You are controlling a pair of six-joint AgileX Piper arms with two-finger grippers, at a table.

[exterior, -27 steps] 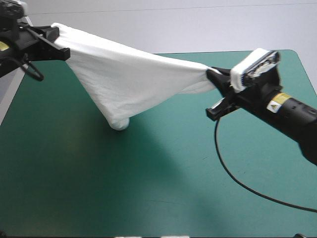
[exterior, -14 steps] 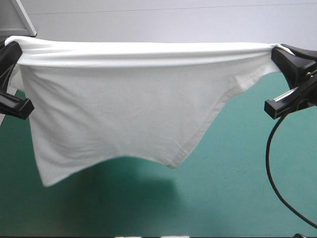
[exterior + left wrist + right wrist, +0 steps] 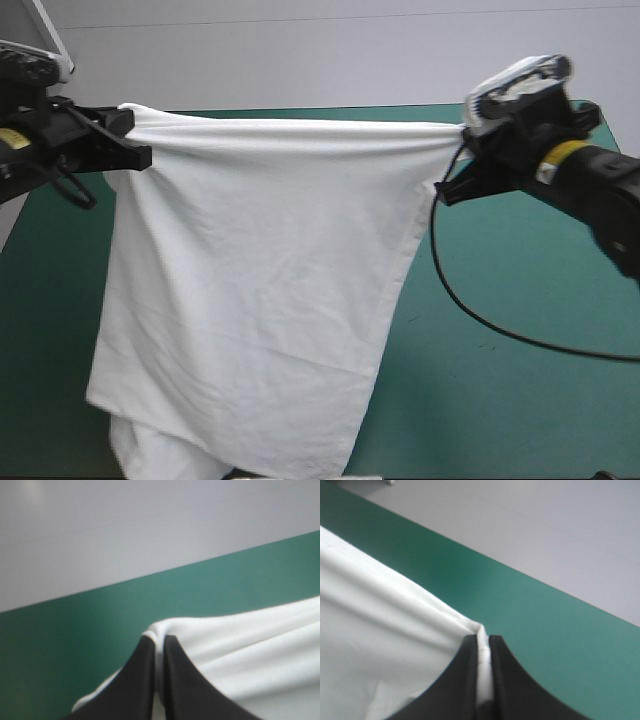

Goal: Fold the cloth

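T-shirt [image 3: 260, 300] hangs spread over the worktop [image 3: 500, 380]. Left claw [image 3: 135, 138] pinches its 10 o'clock corner, right claw [image 3: 452, 160] its 2 o'clock.

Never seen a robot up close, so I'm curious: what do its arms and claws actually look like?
Both arms are black. The right arm wears a yellow band near the wrist; the left arm shows a small yellow label. The left claw and right claw each have two broad black fingers curved like fins.
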